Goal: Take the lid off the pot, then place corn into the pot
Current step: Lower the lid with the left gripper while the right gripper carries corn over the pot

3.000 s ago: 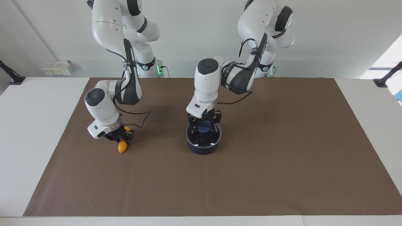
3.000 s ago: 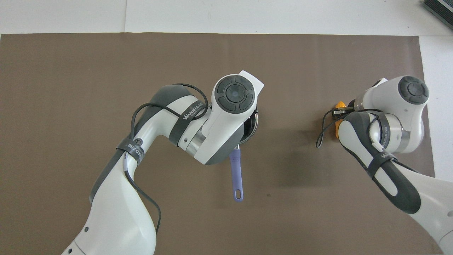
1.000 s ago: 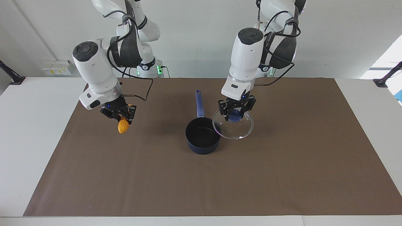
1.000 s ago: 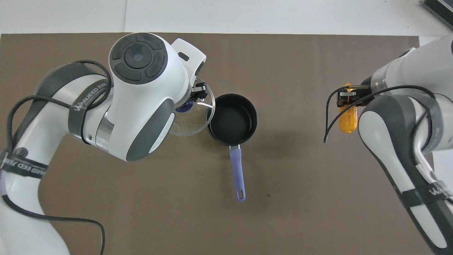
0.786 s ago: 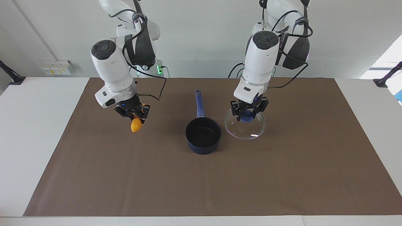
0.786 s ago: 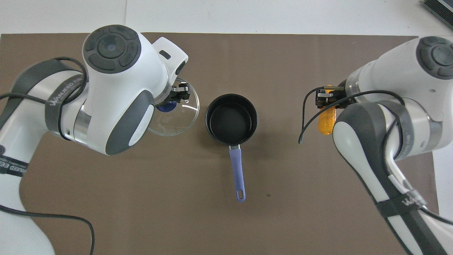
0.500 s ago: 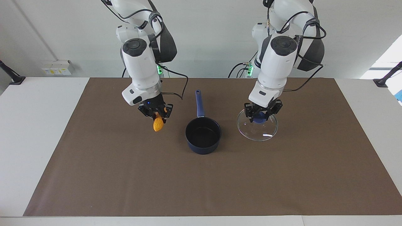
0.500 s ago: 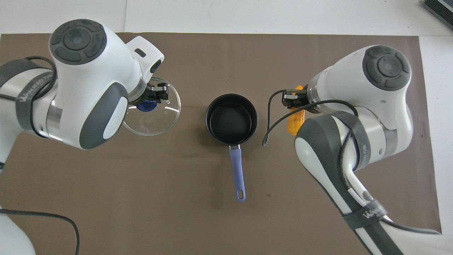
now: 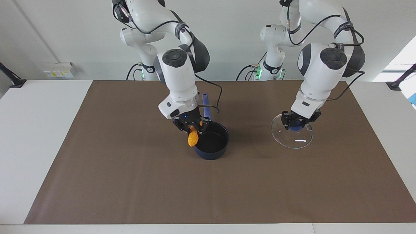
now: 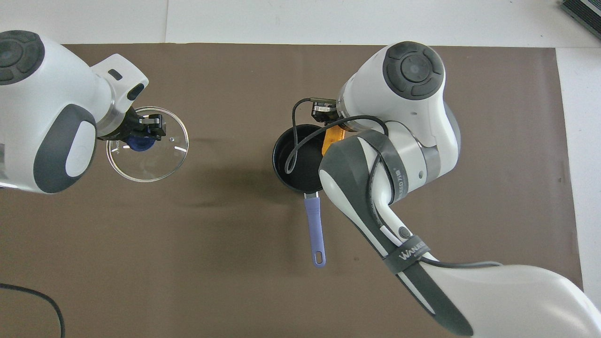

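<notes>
Lid (image 9: 292, 134) is off, gripped at its knob by left gripper (image 9: 298, 124) over the mat toward the left arm's end. Right gripper (image 9: 191, 127) is clamping corn (image 9: 192, 138) over pot (image 9: 211, 142) rim; drop is remaining.

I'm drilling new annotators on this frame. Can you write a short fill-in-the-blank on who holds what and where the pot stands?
1. The right gripper is shut on the ____.
2. The left gripper holds the lid by its blue ____.
3. The pot stands on the brown mat with no ____ on it.
4. The corn hangs over the pot's ____.

Missing words: corn; knob; lid; rim
</notes>
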Controlling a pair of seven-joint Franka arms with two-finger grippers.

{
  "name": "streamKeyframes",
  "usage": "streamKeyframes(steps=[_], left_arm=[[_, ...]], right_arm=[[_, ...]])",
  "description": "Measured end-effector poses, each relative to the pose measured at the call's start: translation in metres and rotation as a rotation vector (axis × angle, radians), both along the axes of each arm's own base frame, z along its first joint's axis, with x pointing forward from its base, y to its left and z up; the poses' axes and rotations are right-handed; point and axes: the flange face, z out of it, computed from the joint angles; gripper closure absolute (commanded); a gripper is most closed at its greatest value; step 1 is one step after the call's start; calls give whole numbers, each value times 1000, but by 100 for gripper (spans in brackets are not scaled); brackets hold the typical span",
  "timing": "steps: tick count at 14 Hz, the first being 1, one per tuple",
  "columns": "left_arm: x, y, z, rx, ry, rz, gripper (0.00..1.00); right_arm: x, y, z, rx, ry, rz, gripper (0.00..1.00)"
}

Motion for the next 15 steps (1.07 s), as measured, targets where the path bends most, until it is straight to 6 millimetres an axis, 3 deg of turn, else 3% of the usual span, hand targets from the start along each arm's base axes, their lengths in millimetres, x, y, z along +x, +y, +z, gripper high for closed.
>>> streamKeyframes(steps=[7,12,15], left_arm=[[-26,117,-23,2,24,-87,100],[-47,163,-56,2,21,-129,100],[-57,182,-80,-10,4,-124,100]], right_arm=[[-5,49,-57,-21,24,50,100],[-1,44,-67,-26,25,38,100],[-5,49,-83,-28,32,45,100]])
